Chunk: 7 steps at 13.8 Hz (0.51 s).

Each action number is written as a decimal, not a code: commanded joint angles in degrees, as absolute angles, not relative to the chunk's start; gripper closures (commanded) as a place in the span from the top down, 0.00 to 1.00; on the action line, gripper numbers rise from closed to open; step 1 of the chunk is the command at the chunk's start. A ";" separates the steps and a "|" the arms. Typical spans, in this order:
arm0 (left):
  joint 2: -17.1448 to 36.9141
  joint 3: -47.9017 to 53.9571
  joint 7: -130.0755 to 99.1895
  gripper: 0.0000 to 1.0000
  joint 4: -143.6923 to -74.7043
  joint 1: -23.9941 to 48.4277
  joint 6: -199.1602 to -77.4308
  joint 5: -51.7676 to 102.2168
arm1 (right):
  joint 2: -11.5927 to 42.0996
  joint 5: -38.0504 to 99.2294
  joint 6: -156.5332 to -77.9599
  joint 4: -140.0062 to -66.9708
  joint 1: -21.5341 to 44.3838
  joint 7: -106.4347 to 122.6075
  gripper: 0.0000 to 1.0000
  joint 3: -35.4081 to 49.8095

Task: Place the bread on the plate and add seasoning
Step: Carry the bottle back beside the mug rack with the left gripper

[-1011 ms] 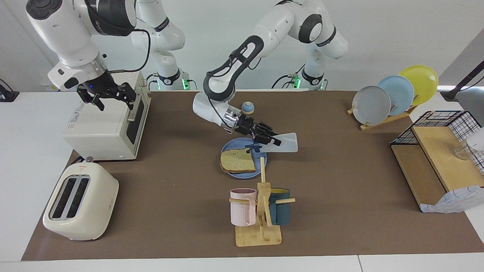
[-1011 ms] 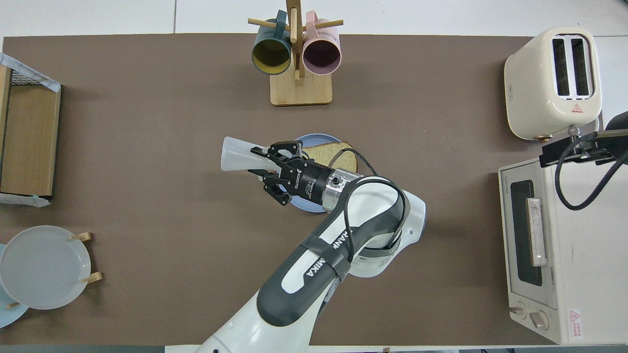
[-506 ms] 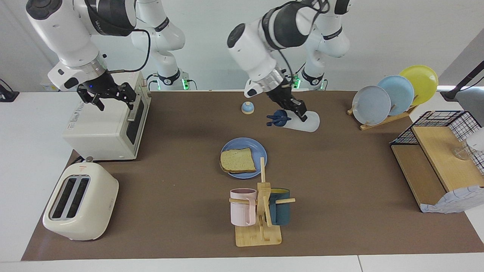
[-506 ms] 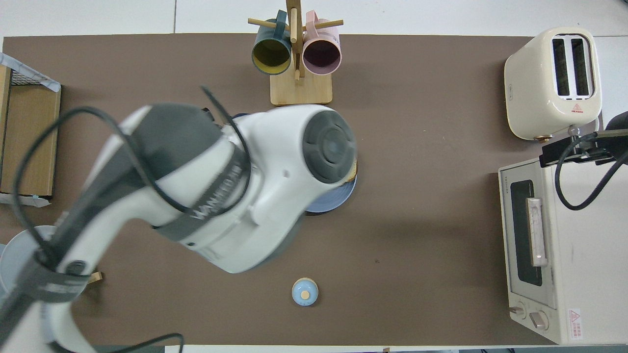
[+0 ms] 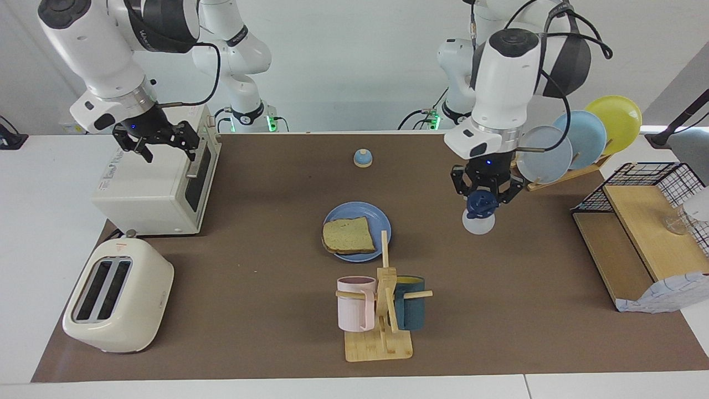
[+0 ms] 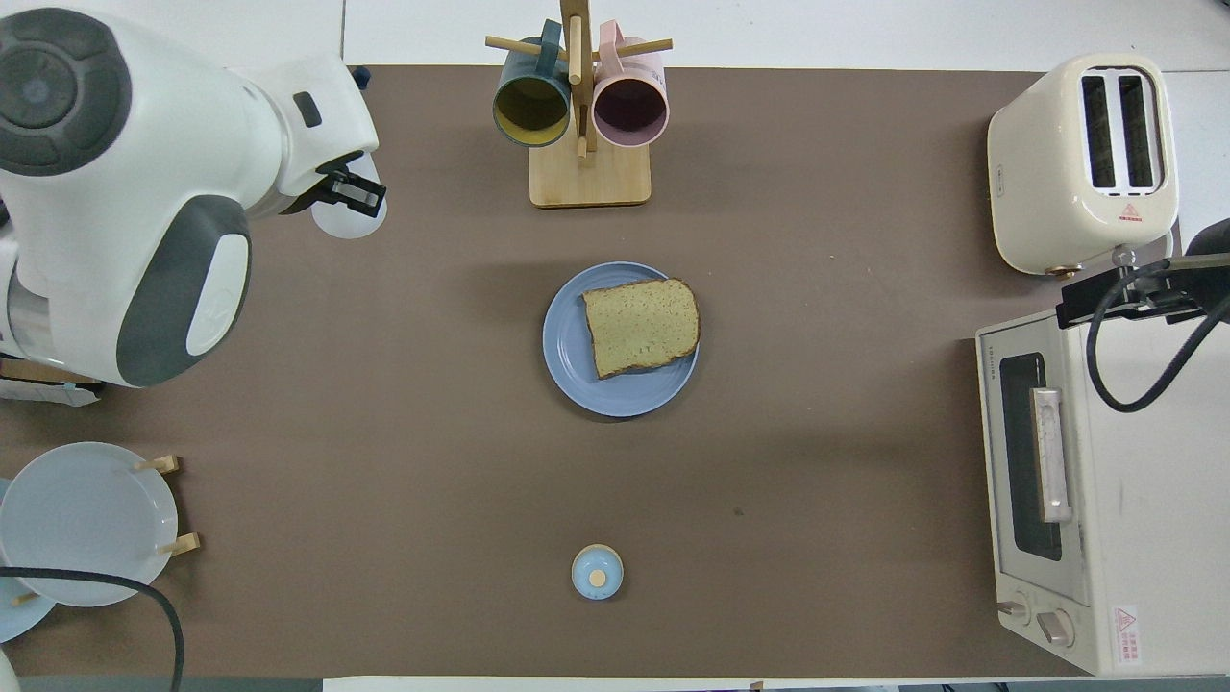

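Overhead: left arm hides most of seasoning (image 6: 348, 213). Left tool (image 5: 481, 206) clamped on seasoning (image 5: 479, 216), raised over bare surface (image 5: 498, 288). Tan bread (image 5: 347, 235) on blue plate (image 5: 382, 219). Right tool (image 5: 160, 144) wide above oven (image 5: 149, 188).

The bread (image 5: 347, 234) is lying on the blue plate (image 5: 382, 221) mid-tabletop (image 5: 266, 288). At the plate's three o'clock, the left pincer (image 5: 481, 204) is hanging above the tabletop, clamping the seasoning (image 5: 478, 217) by its white body. The right pincer (image 5: 158, 145) is hovering spread wide over the toaster oven (image 5: 149, 188) at ten o'clock.
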<state>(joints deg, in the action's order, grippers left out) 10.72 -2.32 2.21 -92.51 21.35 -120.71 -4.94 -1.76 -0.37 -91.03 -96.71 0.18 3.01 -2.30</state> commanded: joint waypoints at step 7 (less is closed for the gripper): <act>15.28 -1.76 -5.98 0.00 -109.77 17.14 -162.23 -0.70 | -2.29 -0.44 -90.53 -97.03 -0.44 4.39 1.00 -2.02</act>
